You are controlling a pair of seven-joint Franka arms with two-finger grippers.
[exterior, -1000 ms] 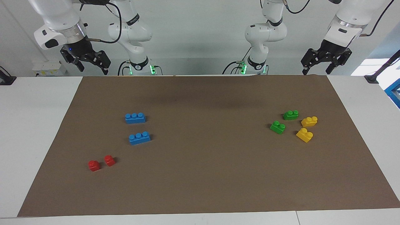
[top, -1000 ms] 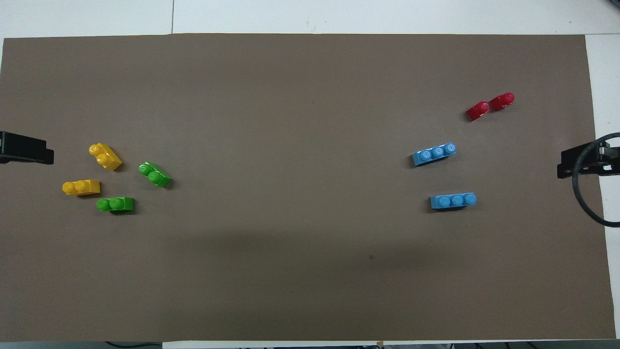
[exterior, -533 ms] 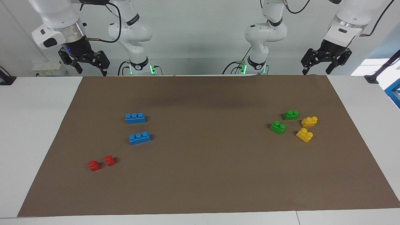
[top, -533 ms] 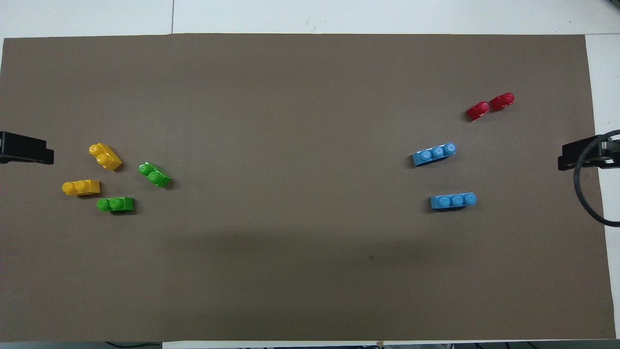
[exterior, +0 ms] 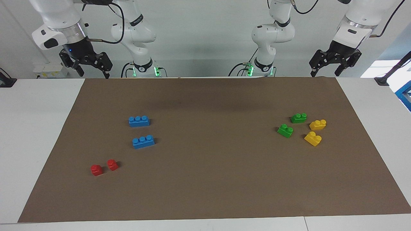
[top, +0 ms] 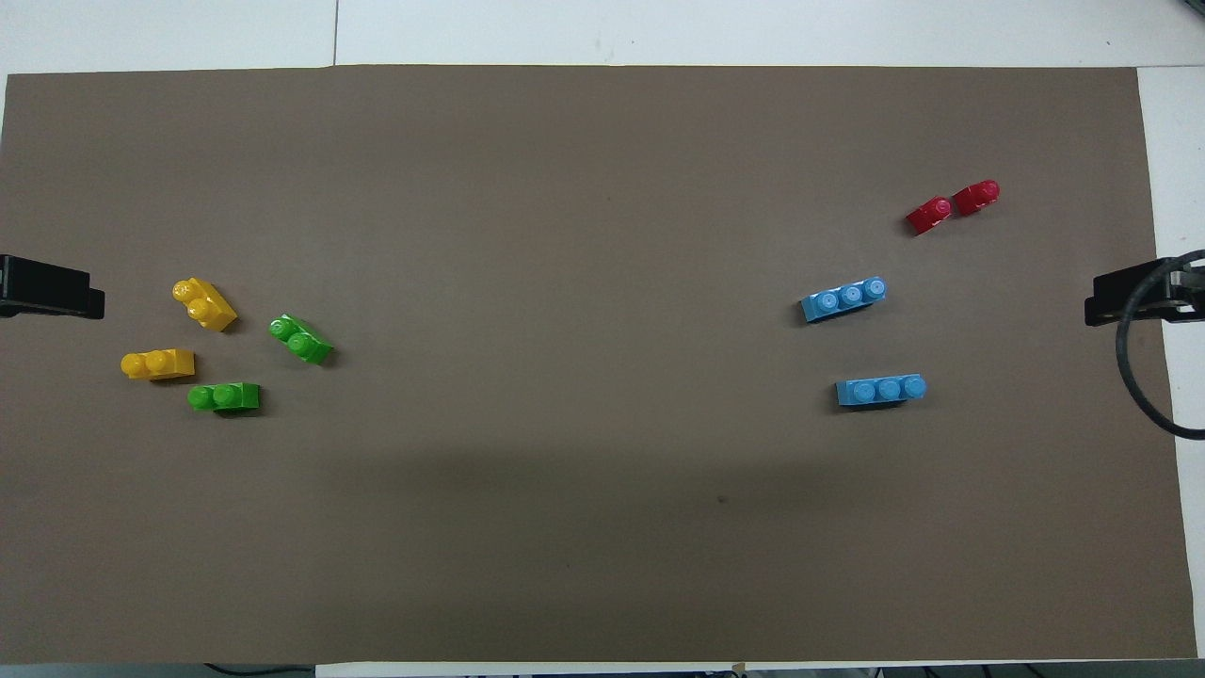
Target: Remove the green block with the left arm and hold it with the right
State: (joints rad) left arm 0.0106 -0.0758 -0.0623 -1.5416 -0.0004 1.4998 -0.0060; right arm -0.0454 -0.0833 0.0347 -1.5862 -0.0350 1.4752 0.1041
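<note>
Two green blocks lie on the brown mat toward the left arm's end. One green block (exterior: pixel 298 118) (top: pixel 224 397) is nearer to the robots. The other green block (exterior: pixel 285 130) (top: pixel 301 340) lies a little farther out, toward the table's middle. My left gripper (exterior: pixel 324 74) hangs open and empty above the middle of the mat's left end, well apart from both. At the other end, my right gripper (exterior: pixel 92 74) is raised, open and empty.
Two yellow bricks (exterior: pixel 318 124) (exterior: pixel 313 138) lie beside the green ones, toward the left arm's end. Two blue three-stud bricks (exterior: pixel 139 121) (exterior: pixel 143 141) and two small red bricks (exterior: pixel 96 170) (exterior: pixel 112 165) lie toward the right arm's end. The brown mat (exterior: pixel 205 192) covers most of the white table.
My right gripper has drifted slightly, staying at the same height. The left gripper barely shifted. No block has moved.
</note>
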